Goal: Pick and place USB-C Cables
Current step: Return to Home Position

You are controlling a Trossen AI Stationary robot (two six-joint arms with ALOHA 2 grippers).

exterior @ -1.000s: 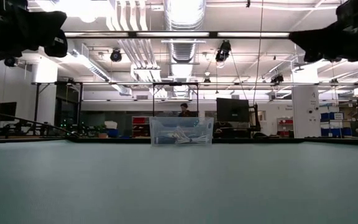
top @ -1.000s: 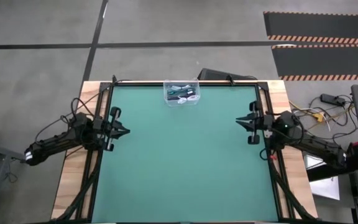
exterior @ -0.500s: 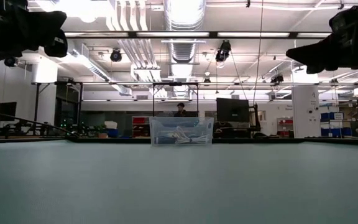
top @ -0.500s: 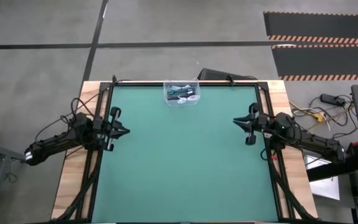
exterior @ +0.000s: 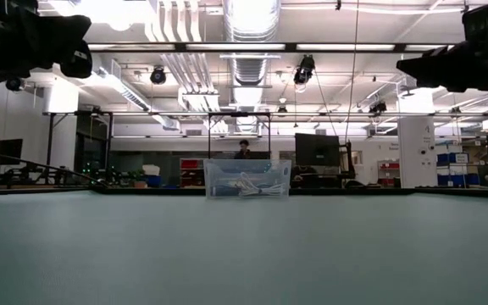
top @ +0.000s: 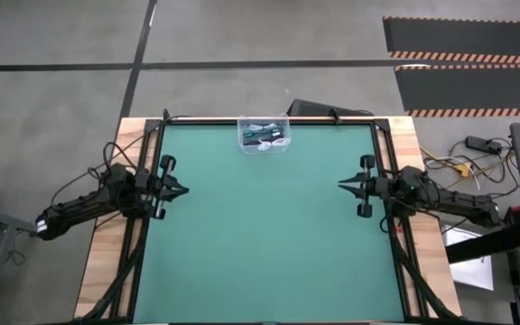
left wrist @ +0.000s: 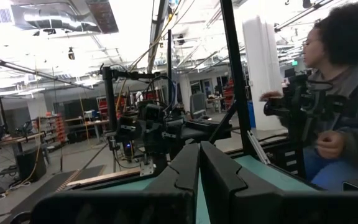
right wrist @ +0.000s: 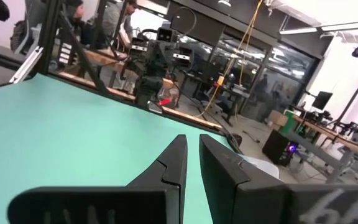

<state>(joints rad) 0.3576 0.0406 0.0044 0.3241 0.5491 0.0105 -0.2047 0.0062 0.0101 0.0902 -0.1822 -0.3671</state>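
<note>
A small clear bin (top: 264,134) stands at the middle of the table's far edge and holds the USB-C cables (top: 267,137), white, black and teal bundles lying on its floor. In the low view the bin (exterior: 247,179) shows white cords (exterior: 252,188) inside. My left gripper (top: 181,190) hovers over the table's left edge, shut, pointing toward the right; its fingers (left wrist: 199,152) meet. My right gripper (top: 343,185) hovers over the right edge, pointing left, its fingers (right wrist: 192,143) a narrow gap apart. Both are far from the bin.
The teal mat (top: 269,235) lies bare between the arms, with a wooden border (top: 106,262) at its sides. A person (left wrist: 347,93) sits beyond the table's near edge; another person (exterior: 244,150) shows far behind the bin. Cables and gear lie on the floor to the right (top: 463,167).
My right gripper has moved toward the table's near edge and slightly toward its left, dipping and then levelling out in the low view. The left arm, the bin and the cables have stayed where they were.
</note>
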